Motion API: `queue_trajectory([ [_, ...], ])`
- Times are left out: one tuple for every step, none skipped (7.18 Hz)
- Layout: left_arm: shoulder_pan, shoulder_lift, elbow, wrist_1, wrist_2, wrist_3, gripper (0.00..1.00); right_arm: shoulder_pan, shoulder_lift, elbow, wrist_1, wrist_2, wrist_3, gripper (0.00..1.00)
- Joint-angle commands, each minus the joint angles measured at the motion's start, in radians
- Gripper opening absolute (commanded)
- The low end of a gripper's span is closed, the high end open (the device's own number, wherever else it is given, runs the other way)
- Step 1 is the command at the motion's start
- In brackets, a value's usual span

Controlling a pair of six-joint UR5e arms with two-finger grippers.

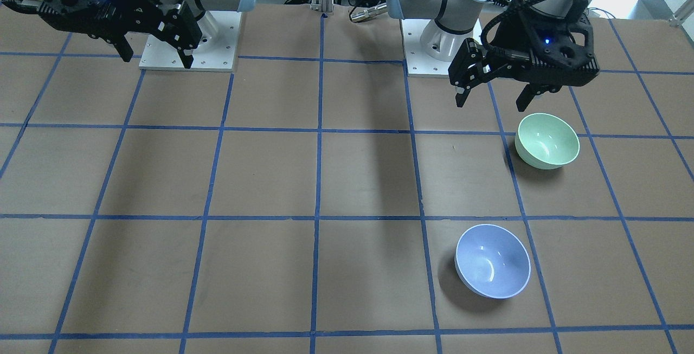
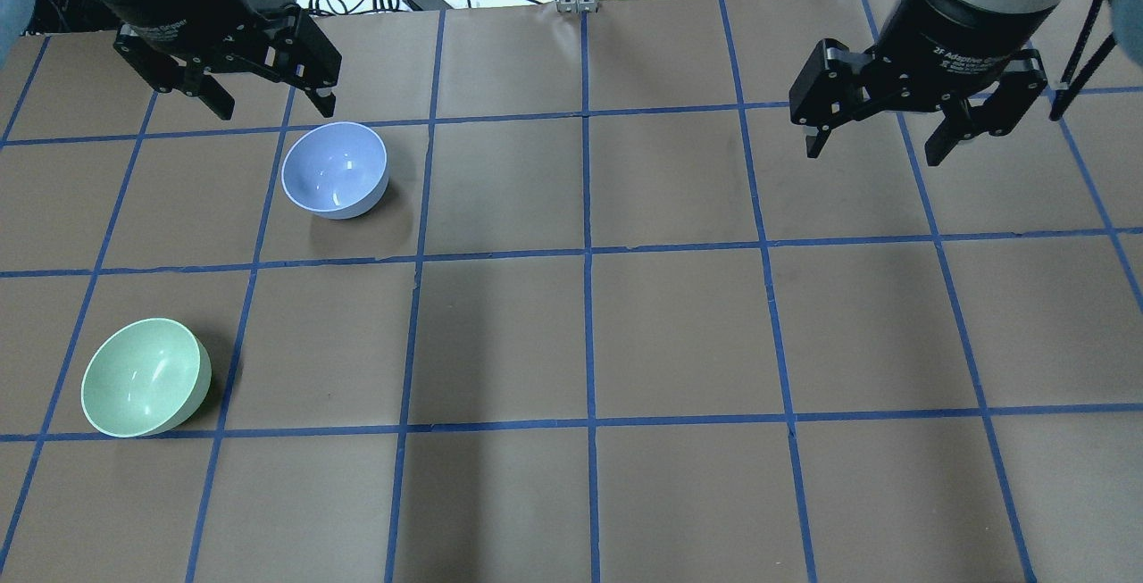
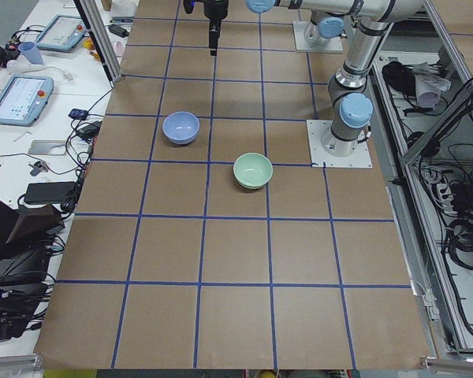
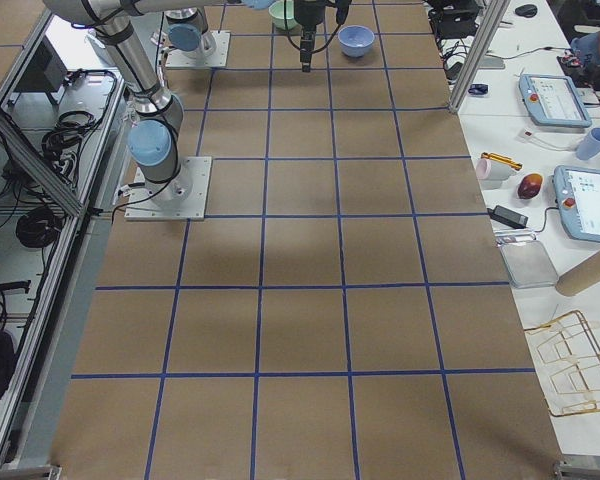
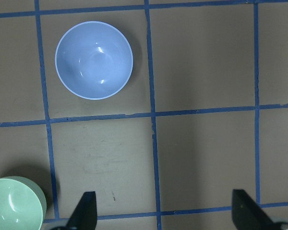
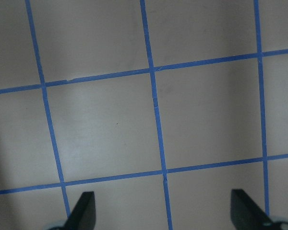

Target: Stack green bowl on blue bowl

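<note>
Step in hand: the reach for the green bowl (image 2: 146, 377). That is a judgement, since neither gripper holds anything yet.
Left gripper (image 5: 164, 211): jaws spread wide and empty, hanging high over the table (image 2: 679, 333).
Green bowl: upright on the paper and outside the jaws. It sits off past the finger on the wrist view's left and is cut off by that corner.
Blue bowl (image 5: 94, 60): upright and empty, ahead of the jaws on that same side, well apart from the green one.
Grip advice: slide across until the near wall of the green bowl sits between the jaws, one finger inside the rim and one outside. Then come straight down and pinch. The glaze looks slick, so bite low on the wall, not at the lip.
Right gripper (image 2: 872, 152): jaws apart, empty, well away from both bowls — leave it parked.
Edges: the left arm's base plate (image 3: 340, 150) lies near the green bowl on the robot's side, so keep your wrist off it.
Open room: only bare paper lies between the bowls. Lift above the blue rim before you cross, then centre and lower.
</note>
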Motion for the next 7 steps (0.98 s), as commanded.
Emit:
queue_trajectory([
  [0.001, -0.002, -0.005, 0.002, 0.002, 0.0, 1.0, 0.0, 0.0, 0.001, -0.001, 0.0, 0.0, 1.0],
  [0.004, 0.0, 0.0, 0.002, 0.002, 0.0, 1.0, 0.0, 0.0, 0.001, 0.001, 0.0, 0.0, 1.0],
  [0.002, 0.0, 0.0, 0.0, 0.002, 0.0, 1.0, 0.0, 0.0, 0.001, -0.001, 0.0, 0.0, 1.0],
  [0.004, -0.005, 0.0, 0.002, 0.002, 0.0, 1.0, 0.0, 0.0, 0.0, 0.001, 0.0, 0.0, 1.0],
  [0.004, -0.005, 0.0, 0.0, 0.003, 0.0, 1.0, 0.0, 0.0, 0.0, -0.001, 0.0, 0.0, 1.0],
  [0.004, -0.005, 0.001, 0.0, 0.003, 0.0, 1.0, 0.0, 0.0, 0.001, 0.001, 0.0, 0.0, 1.0],
  [0.005, -0.011, 0.0, 0.0, 0.003, 0.0, 1.0, 0.0, 0.0, 0.0, -0.001, 0.0, 0.0, 1.0],
])
